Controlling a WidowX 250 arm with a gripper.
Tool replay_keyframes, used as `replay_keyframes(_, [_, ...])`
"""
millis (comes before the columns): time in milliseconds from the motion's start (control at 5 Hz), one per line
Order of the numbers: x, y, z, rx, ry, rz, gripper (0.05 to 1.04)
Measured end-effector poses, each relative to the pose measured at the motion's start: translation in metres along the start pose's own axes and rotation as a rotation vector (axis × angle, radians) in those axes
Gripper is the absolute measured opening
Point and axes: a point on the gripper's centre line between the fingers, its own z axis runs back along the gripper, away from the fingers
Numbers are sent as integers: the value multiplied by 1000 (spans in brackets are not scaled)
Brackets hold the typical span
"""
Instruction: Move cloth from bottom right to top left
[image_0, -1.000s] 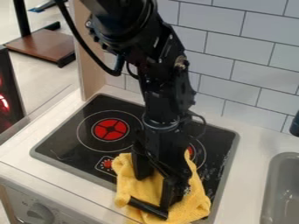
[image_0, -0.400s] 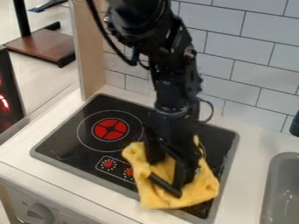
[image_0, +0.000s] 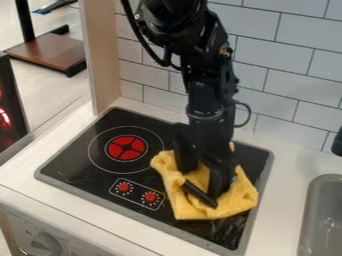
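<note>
Camera view has the yellow cloth (image_0: 227, 206) over the R side of the stove (image_0: 63, 165), crumpled, its R edge near the R rim & its L edge just beside the knob panel (image_0: 137, 194). Can't tell if the whole underside rests on the glass or part of it hangs. My gripper (image_0: 202, 185) is down in the folds, pointing at the stove; whether it's clamped on fabric or just pressing, can't tell from here. Black arm (image_0: 210, 95) comes in from the top, above the cloth. Progress, est.: partway at best. Bare glass shows btwn the cloth & the bottom R corner, so I'd call it clear of that corner, but it's nowhere near top L. Red L burner (image_0: 127, 148) is uncovered, cloth apart from it. Left to do, as I read it: get the cloth up & L past that burner to the far L corner, by the wood panel (image_0: 105, 55), then let go & back off. Tiled wall (image_0: 287, 75) is behind, sink (image_0: 324, 215) well off R, white counter (image_0: 284, 200) btwn stove & sink; neither sink nor counter needs anything, IMO.
</note>
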Motion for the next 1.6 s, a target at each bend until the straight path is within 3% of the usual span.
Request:
replay_keyframes(400, [-14, 45, 5, -6, -21, 256, 999])
replay_keyframes(800, [-36, 79, 8, 69, 17, 496, 999])
replay_keyframes(1200, [-52, 84, 12, 62, 53, 554, 999])
replay_keyframes(1600, [-52, 78, 41, 64, -14, 548, 999])
